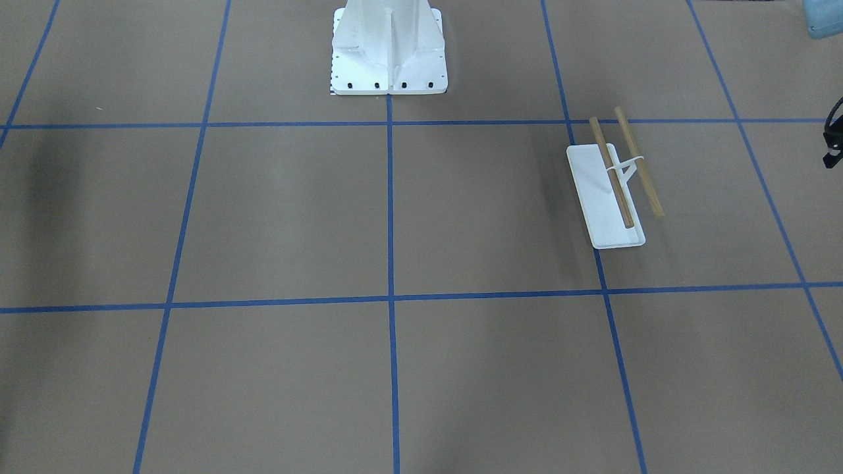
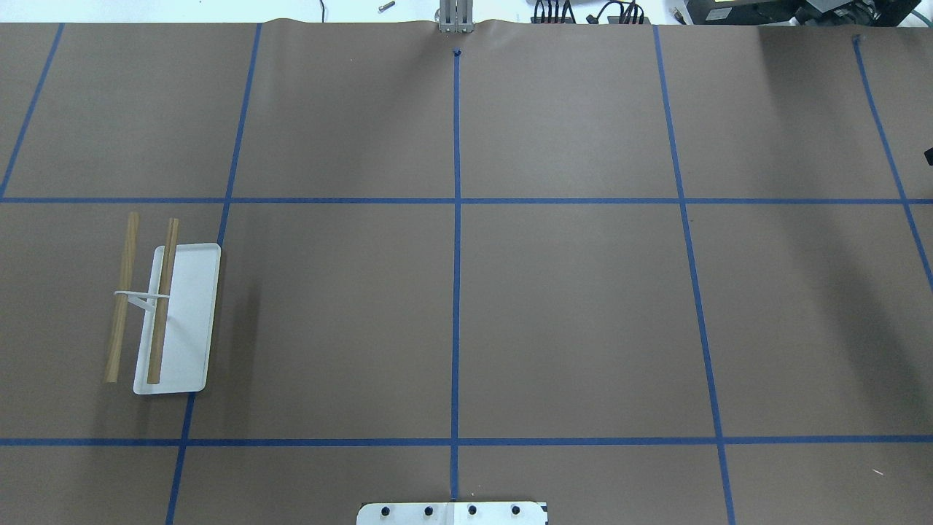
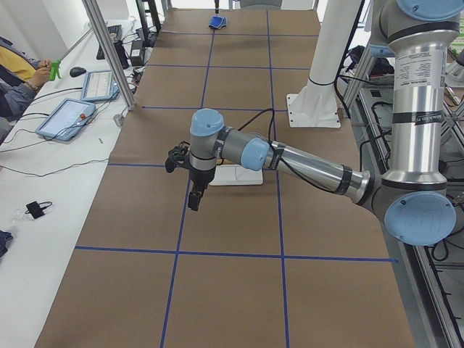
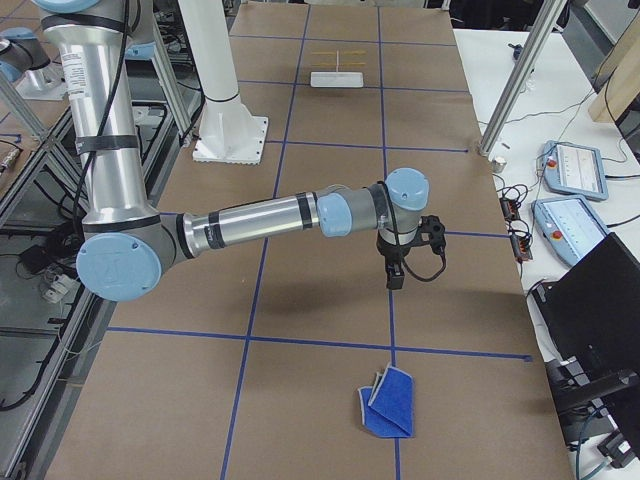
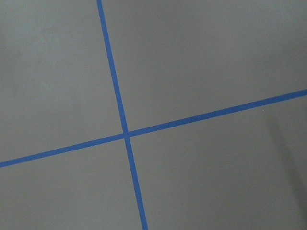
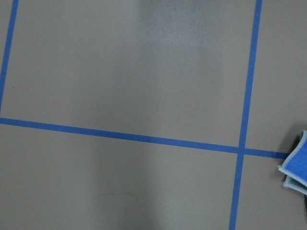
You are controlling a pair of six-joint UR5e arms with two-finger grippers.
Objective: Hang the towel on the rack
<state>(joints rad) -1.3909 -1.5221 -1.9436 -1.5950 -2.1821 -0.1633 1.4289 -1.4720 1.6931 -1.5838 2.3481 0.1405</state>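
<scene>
The folded royal-blue towel with a grey stitched edge (image 4: 388, 402) lies at the table's right end, well apart from the white-tray rack with two tan wooden rods (image 2: 193, 313) on the left. Pick-up has not yet begun. The right gripper (image 4: 393, 275) hangs near the towel, whether spread or closed I cannot tell, and I reckon it must next drop and pinch an edge.

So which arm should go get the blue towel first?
Probably the right arm. The towel lies folded just past its wrist and shows in the right wrist view. The left arm hangs by the rack, at the far end from the towel.

No legible text, labels or numbers.
</scene>
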